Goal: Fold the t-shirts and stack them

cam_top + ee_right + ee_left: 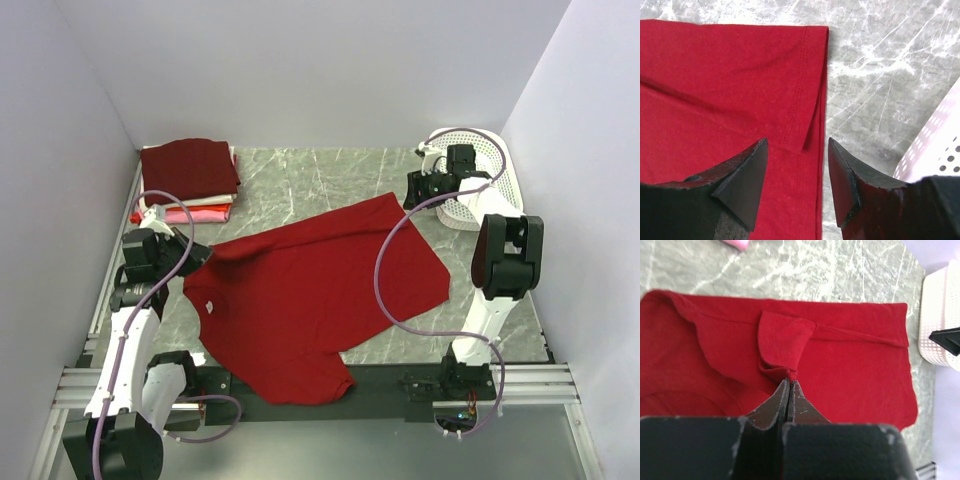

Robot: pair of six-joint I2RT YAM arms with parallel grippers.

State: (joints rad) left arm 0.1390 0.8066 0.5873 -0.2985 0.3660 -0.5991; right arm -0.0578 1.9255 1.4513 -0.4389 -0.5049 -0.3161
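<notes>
your left claw [789,382] is pinched together on a bunched fold of the bright red t-shirt [300,295], the cloth puckering up right at the tips in the left wrist view. the shirt lies spread out and askew on the grey marbled table [300,175], its nearest corner lapping onto the black strip [400,380] along the table's near edge. your right claw [797,145] hangs at the shirt's far right corner with its jaws apart, one on each side of the stitched hem. whether they touch the cloth cannot be told. beyond the shirt's far left corner sits a stack of folded t-shirts [190,170], dark maroon on top, with pink and white layers showing at the edge beneath. just past the shirt's far right corner, behind the right claw, stands a white perforated basket [480,150], apart from the cloth.
</notes>
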